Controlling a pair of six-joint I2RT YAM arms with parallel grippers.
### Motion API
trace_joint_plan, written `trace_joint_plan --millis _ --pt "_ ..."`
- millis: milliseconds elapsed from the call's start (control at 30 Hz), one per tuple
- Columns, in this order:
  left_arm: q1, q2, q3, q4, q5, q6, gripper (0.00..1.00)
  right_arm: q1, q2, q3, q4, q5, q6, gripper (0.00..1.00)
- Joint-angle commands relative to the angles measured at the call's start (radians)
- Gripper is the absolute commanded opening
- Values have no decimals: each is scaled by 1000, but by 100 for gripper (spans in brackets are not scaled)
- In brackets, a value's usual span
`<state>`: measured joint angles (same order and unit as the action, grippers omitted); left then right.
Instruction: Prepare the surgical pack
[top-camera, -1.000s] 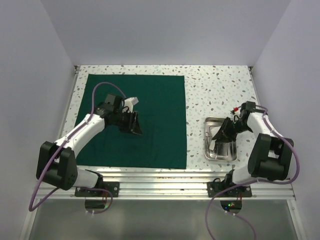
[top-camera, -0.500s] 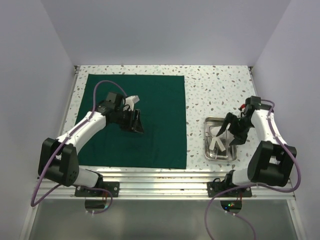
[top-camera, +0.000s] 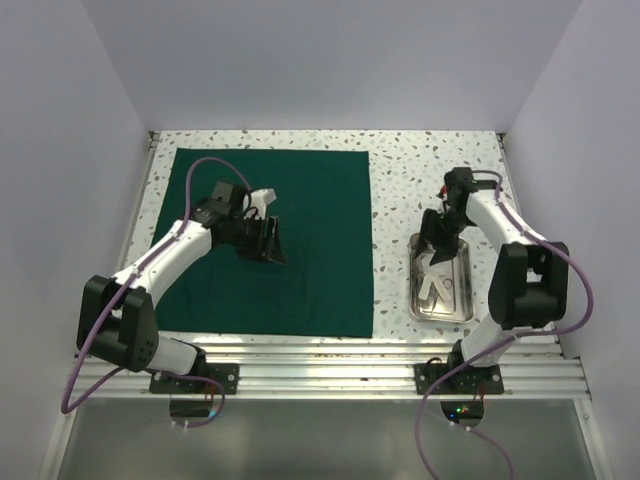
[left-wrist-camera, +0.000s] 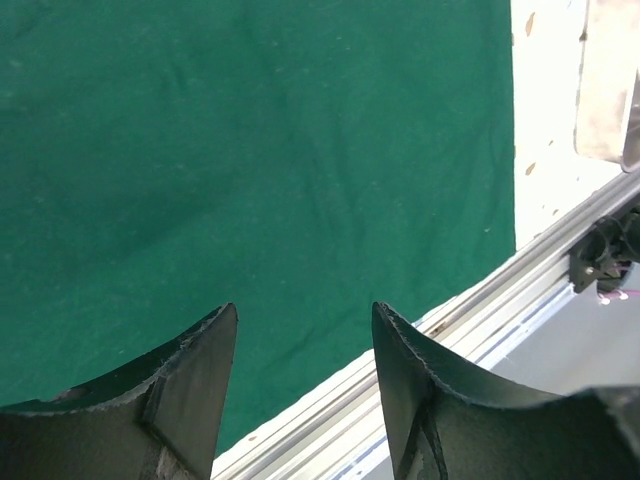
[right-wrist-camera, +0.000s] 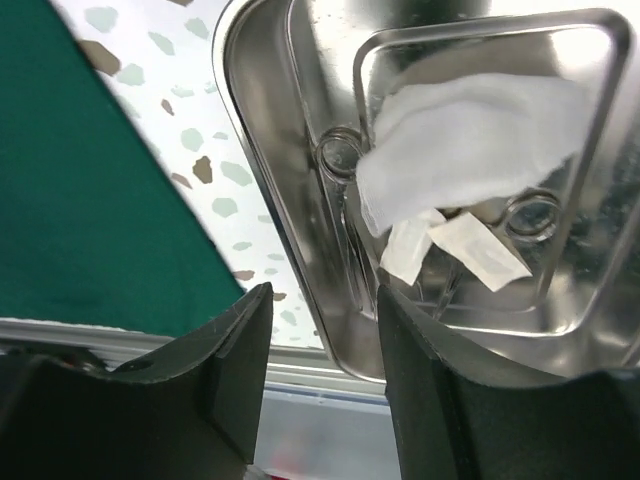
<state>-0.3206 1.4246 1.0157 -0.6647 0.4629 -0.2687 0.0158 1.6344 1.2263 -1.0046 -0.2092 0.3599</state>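
Left gripper (top-camera: 268, 243) hangs parted and empty over my dark green cloth (top-camera: 320, 190), which lies flat across the tabletop's left half, edges square to it. Right gripper (top-camera: 440, 235), fingers apart with nothing held, hovers over the far end of the steel tray (top-camera: 413, 300). It sits toward the near right corner, long axis running near-to-far, with gauze (right-wrist-camera: 470, 130) and ring-handled instruments (right-wrist-camera: 338, 155) inside.

No text, label, brand, number or sign can be read in any view. The green cloth (top-camera: 310, 200), the steel tray (top-camera: 414, 288) and the speckled tabletop (top-camera: 420, 170) carry no legible marking.
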Motion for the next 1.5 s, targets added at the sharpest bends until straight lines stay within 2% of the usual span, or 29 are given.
trace_joint_plan --millis 0,167,267,400,500,533,633,767,967,1200,1333,1467 --pt "6 -23 29 -15 -55 2 61 52 51 56 17 30 10 52" --pt "8 -15 27 -18 -141 -18 62 111 139 102 20 62 5 57" --pt "8 17 37 -35 -265 -29 63 128 191 117 9 94 1 55" --pt "6 88 69 -58 -306 -23 62 151 226 118 6 148 -1 50" --pt "8 106 98 -59 -306 -23 62 153 251 122 3 159 5 42" --pt "6 105 104 -64 -306 -23 62 153 254 124 -2 162 8 33" --pt "8 97 124 -75 -308 -21 62 154 260 128 -6 174 16 27" --pt "6 80 129 -70 -302 -26 62 158 262 121 3 185 24 12" --pt "8 43 124 -55 -299 -38 62 159 308 134 -18 194 21 0" --pt "6 -30 89 -49 -303 -41 62 168 301 232 -130 206 43 0" --pt "6 -50 86 -41 -290 -38 62 211 314 357 -262 246 53 0" --pt "8 -47 83 -29 -285 -37 62 306 353 550 -370 272 76 0"
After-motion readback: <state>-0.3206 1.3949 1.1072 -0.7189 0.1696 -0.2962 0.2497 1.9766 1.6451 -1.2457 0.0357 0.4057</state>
